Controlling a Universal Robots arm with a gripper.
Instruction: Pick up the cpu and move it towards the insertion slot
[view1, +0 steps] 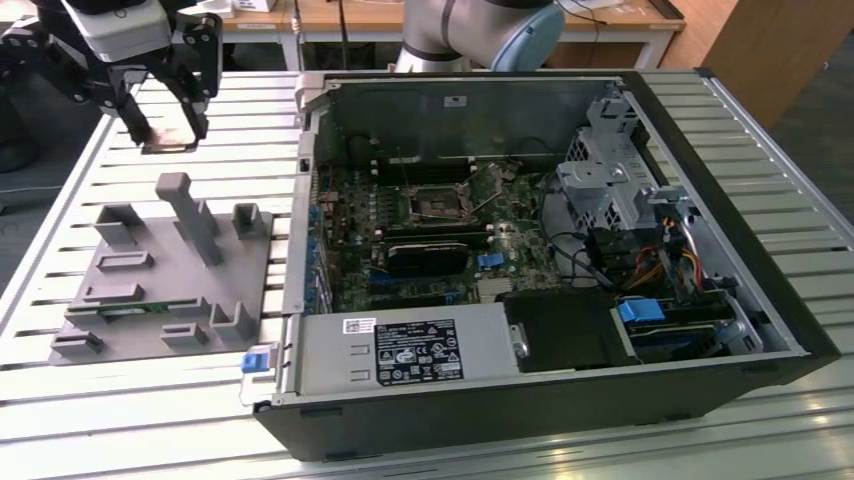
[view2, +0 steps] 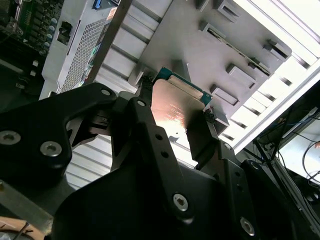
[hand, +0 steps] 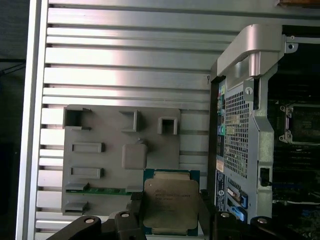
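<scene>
1. The gripper (view1: 167, 133) is clamped on the cpu (view1: 166, 138), one black finger pressing each of two opposite edges.
2. In both wrist views the cpu (hand: 170, 204) sits between the fingers (view2: 212, 131), silvery top showing and green edge visible.
3. The gripper holds the cpu in the air above the slatted metal worktop (view1: 134, 400).
4. A grey plastic fixture (hand: 110, 150) lies on the worktop beneath the gripper, apart from the cpu.
5. An open computer case (view1: 694, 300) stands to one side of the gripper; the insertion slot (view1: 437, 200), a square socket on its board, is well apart from the cpu.
</scene>
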